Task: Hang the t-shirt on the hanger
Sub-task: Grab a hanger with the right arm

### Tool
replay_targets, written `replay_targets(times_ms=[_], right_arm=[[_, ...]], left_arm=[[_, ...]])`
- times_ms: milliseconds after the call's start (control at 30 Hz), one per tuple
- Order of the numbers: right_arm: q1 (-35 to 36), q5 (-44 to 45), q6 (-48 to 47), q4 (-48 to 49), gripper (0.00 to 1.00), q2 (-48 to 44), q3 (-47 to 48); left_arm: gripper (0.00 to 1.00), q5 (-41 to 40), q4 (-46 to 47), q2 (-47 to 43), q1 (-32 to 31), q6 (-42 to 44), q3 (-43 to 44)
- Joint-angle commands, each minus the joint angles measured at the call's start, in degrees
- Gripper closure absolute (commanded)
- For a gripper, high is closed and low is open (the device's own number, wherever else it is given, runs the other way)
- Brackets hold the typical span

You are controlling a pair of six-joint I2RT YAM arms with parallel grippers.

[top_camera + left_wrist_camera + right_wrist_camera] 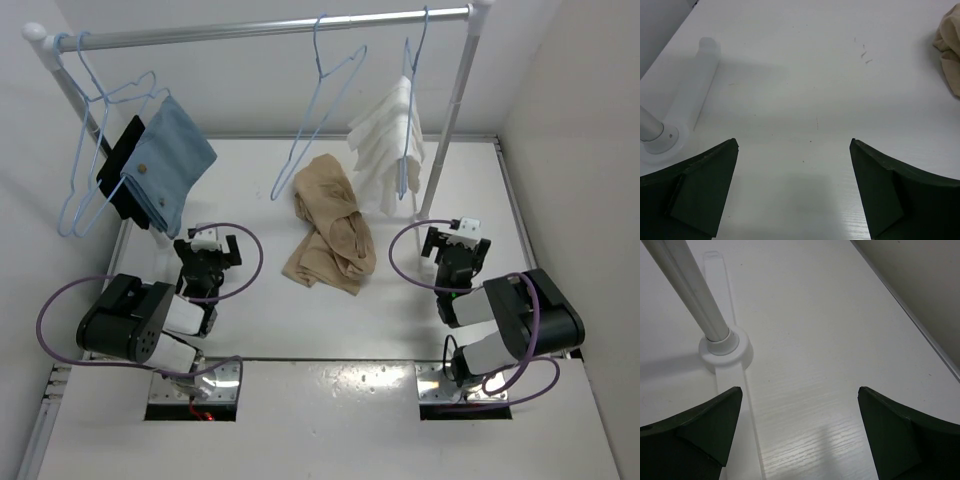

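The tan-beige t-shirt (328, 225) lies crumpled on the white table, in the middle of the top view. Its edge shows at the right of the left wrist view (951, 45). The empty light-blue wire hanger (322, 100) hangs from the rail above it. My left gripper (212, 243) is open and empty, low over the table, left of the t-shirt. My right gripper (455, 237) is open and empty, right of the t-shirt, near the rack's right post. Bare table shows between the fingers (705, 190) in the left wrist view and between the fingers (900, 435) in the right wrist view.
A silver rail (270, 30) on two posts spans the back. Blue and black cloths (160, 165) hang on hangers at the left; a white cloth (388, 145) hangs on a hanger at the right. The right post's base (725, 350) and the left post's base (662, 137) stand close by.
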Motion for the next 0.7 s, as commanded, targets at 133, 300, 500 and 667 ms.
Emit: replay_targets(times_ms=[133,300,500,667], right_arm=[[0.5,1.0,0.6,4.3,0.01,-2.3,-0.2],[1.2,4.7,-0.3,8.2,0.01,-7.0,-2.3],[-0.2,17.5,15.6,-35.6,0.01,-23.5,9.4],[-0.2,16.6,16.4,-44.1,0.01,-25.8,11.5]], left_arm=[[0.0,2.8,8.9,-0.2,-1.5,4.0,-1.7],[0.0,11.3,22.8,-1.3,-2.2,8.0,-10.0],[0.0,12.6,22.2,-2.4,-2.2,9.2,-10.6],[0.0,29.6,29.8,-3.5,-2.8,16.9,-17.1]])
